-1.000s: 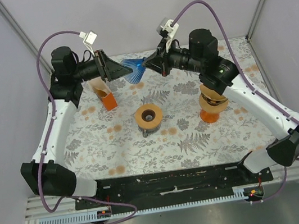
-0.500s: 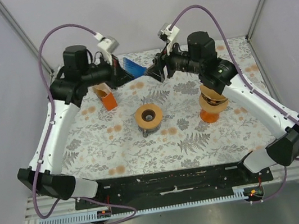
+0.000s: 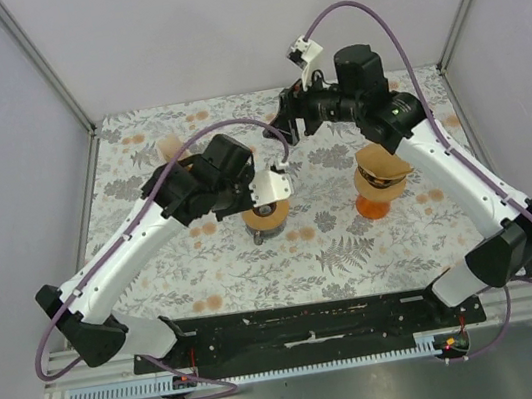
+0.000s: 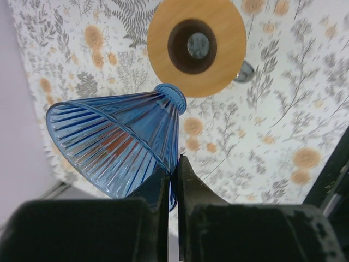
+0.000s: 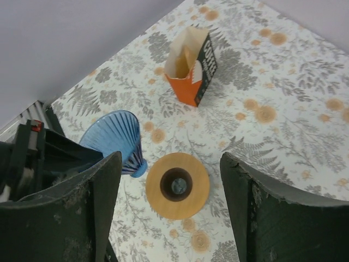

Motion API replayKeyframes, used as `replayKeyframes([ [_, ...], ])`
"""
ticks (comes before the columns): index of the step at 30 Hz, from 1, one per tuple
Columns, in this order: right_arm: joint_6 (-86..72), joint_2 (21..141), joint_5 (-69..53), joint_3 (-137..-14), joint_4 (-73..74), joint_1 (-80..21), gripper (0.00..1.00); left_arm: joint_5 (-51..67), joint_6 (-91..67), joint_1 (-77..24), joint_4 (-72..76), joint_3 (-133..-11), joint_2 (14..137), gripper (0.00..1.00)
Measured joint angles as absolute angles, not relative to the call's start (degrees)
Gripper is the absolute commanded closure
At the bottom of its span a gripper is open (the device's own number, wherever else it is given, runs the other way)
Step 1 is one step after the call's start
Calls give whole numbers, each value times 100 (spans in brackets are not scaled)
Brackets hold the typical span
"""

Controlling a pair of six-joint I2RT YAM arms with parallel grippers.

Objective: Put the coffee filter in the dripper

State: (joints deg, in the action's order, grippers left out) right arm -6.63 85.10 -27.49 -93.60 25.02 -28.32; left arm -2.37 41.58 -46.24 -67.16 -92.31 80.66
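Blue and ribbed, the dripper [image 4: 120, 136] is hanging clamped by its rim in our left gripper [image 4: 173, 177], the wooden ring stand [image 4: 229, 49] just past its narrow tip and open floral table [image 4: 305, 109] all around. We are holding our right gripper [image 5: 170, 158] spread wide, gripping nothing; beyond it the orange filter box [image 5: 191, 90] is standing upright with the coffee filters [image 5: 184, 55] inside, lettering unreadable.

left hand [image 4: 173, 166] | carried dripper [image 4: 117, 143] forward | now over wooden stand [image 4: 226, 50]
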Motion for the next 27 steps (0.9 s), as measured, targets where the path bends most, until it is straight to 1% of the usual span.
replayKeyframes([
  [2,-666,8650,-2818,-9487,2639,-2995,21,-733,4429,-4945,-6777,-9083,8038,98],
  [3,-663,8724,-2851,-9544,2711,-3087,15,-963,4567,-5116,-6810,-9004,8023,98],
  [4,-661,8807,-2880,-9596,2788,-3181,13,-1160,4694,-5273,-6851,-8947,8018,98],
  [7,-637,9078,-2952,-9706,2976,-3457,13,-1623,4989,-5640,-6912,-8864,8018,98],
  [9,-613,9247,-2967,-9780,3129,-3610,16,-1820,5096,-5765,-6908,-8864,8018,98],
  [10,-589,9351,-2954,-9841,3234,-3688,20,-1911,5137,-5806,-6901,-8864,8018,98],
  [11,-563,9450,-2943,-9896,3304,-3752,24,-1988,5168,-5833,-6890,-8864,8018,98],
  [12,-528,9539,-2908,-9961,3391,-3809,32,-2045,5194,-5846,-6886,-8864,8018,98],
  [16,-397,9918,-2836,-10228,3750,-3953,83,-2235,5251,-5889,-6869,-8862,8018,98],
  [17,-340,9972,-2834,-10261,3800,-3959,93,-2252,5260,-5892,-6858,-8862,8018,98],
  [18,-386,10020,-2869,-10285,3846,-3964,99,-2259,5280,-5894,-6836,-8862,8018,98],
  [20,-471,10084,-2794,-10346,3822,-3986,100,-2241,5286,-5909,-6801,-8818,8034,98],
  [21,-482,10095,-2755,-10366,3824,-3992,100,-2257,5280,-5940,-6761,-8809,8044,94],
  [22,-489,10095,-2731,-10366,3846,-3990,100,-2261,5277,-5940,-6744,-8809,8047,83],
  [23,-486,10095,-2696,-10368,3837,-3990,100,-2261,5266,-5937,-6718,-8809,8049,62],
  [25,-447,10095,-2659,-10368,3830,-3988,100,-2287,5203,-5940,-6681,-8809,8051,30],
  [26,-403,10095,-2626,-10366,3876,-3986,100,-2320,5118,-5940,-6667,-8820,8051,18],
  [27,-364,10095,-2589,-10363,3955,-3966,100,-2338,5022,-5940,-6659,-8847,8047,12],
])
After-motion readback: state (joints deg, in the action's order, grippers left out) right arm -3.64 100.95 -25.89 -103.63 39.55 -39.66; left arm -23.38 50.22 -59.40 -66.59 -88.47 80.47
